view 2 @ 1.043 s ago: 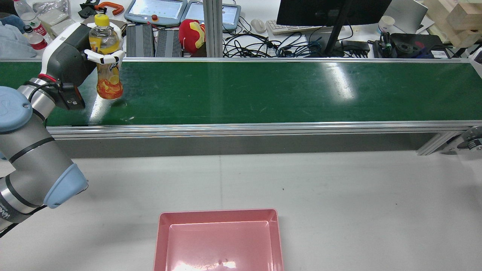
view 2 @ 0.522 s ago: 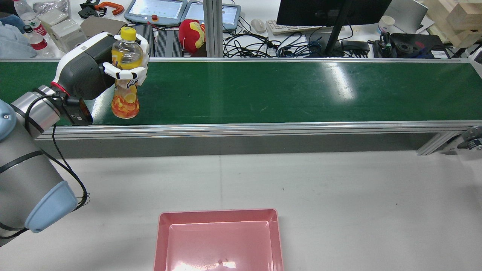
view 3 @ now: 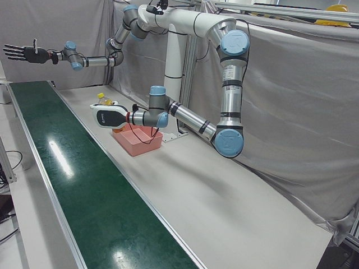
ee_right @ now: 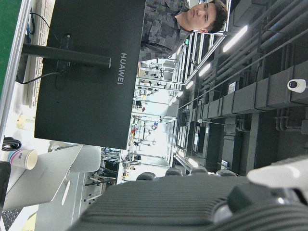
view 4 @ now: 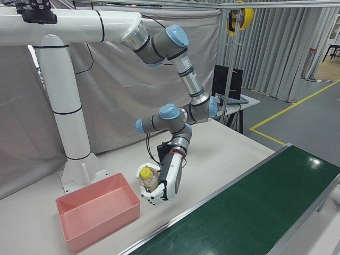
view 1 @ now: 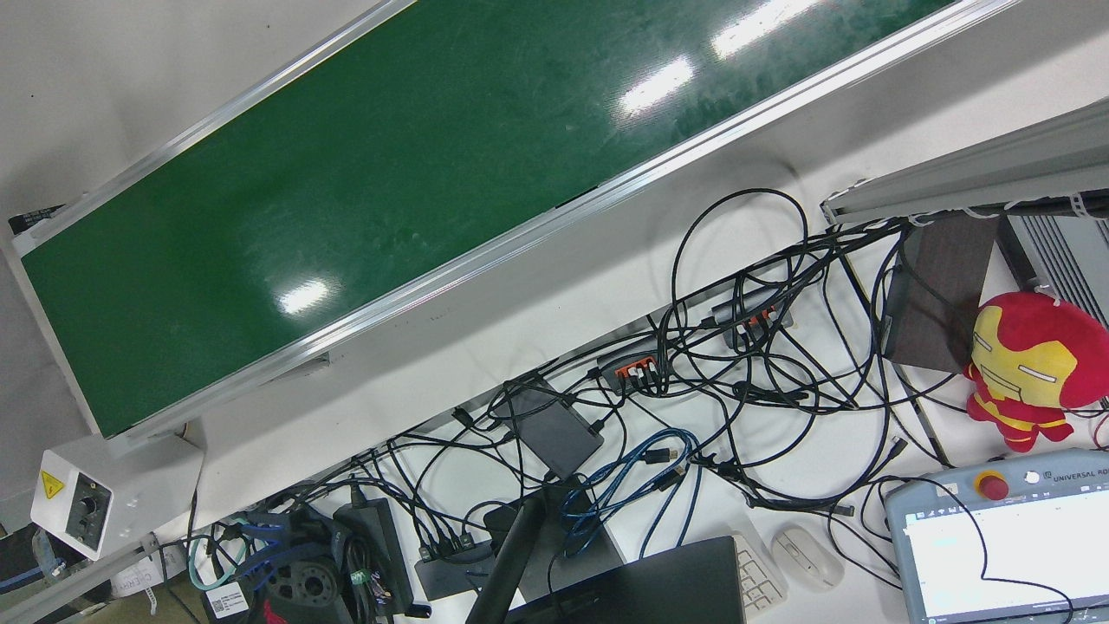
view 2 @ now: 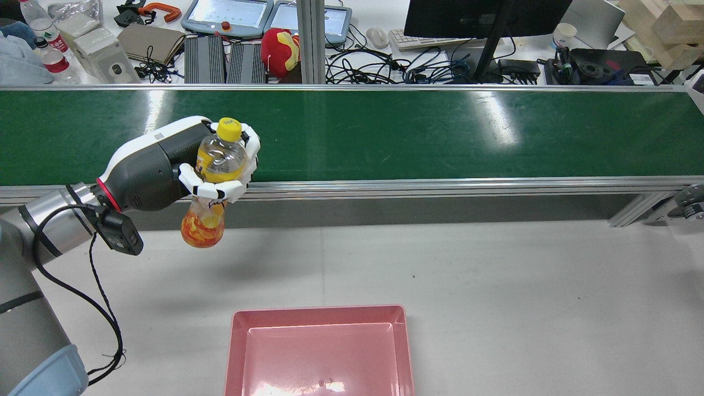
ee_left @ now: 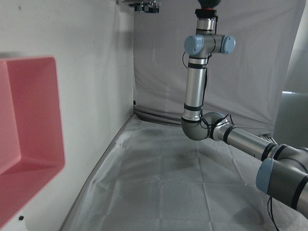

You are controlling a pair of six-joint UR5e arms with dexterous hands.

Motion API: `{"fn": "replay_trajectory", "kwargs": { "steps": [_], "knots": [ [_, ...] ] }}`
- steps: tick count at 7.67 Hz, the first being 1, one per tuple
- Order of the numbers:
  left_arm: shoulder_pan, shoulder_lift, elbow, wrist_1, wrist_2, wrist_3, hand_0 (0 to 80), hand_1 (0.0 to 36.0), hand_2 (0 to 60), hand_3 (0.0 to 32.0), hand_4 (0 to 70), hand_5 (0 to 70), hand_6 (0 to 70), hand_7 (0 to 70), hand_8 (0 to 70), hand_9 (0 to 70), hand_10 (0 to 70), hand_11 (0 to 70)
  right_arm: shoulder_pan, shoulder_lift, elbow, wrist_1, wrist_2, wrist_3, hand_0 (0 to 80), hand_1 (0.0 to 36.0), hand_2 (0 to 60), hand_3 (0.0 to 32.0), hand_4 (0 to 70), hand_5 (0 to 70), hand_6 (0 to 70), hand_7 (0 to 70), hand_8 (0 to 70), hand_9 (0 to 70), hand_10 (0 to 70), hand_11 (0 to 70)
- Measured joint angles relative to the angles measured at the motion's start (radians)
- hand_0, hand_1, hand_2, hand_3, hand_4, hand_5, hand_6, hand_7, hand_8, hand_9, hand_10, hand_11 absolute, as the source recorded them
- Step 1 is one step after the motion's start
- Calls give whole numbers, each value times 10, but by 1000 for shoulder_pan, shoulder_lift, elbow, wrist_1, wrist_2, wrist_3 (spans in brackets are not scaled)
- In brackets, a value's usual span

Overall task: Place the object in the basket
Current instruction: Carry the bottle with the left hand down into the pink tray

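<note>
Two hands seen. Found the left hand (view 2: 165,170) clenched round a clear drink bottle (view 2: 202,228), gripping its upper body just under the yellow cap (view 2: 228,129). Saw the bottle nearly upright, cap a little tilted away from the pink basket (view 2: 235,352) in the rear view, with orange fruit print on the lower part. Noted it off the table, in the air, not inside the basket: beyond the basket's far left corner in the rear view, between the basket and the green conveyor belt (view 2: 385,132). In the right-front view, placed the same hand (view 4: 169,183) and bottle (view 4: 149,179) just beside the basket (view 4: 106,223), on its belt side and higher than its rim. Spotted the right hand (view 3: 22,53) only in the left-front view, raised high and well apart from the basket (view 3: 137,143), released, fingers spread wide, holding nothing.
</note>
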Motion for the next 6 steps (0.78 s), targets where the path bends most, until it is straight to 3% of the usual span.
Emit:
{"fn": "replay_trajectory", "kwargs": {
  "steps": [4,5,6],
  "knots": [
    [243,0,-86,89,5,123,507,163,599,0,397,700,679,672,700,700,700,700,0,0,-1,0,0,0,0,0,0,0,0,0,0,0,0,0,0,0],
    [315,-8,-89,96,-13,159,508,161,566,0,393,700,667,662,700,700,700,700,0,0,-1,0,0,0,0,0,0,0,0,0,0,0,0,0,0,0],
    [395,-12,-86,103,-61,180,505,149,497,0,378,700,642,636,661,700,700,700,0,0,-1,0,0,0,0,0,0,0,0,0,0,0,0,0,0,0]
  ]
}}
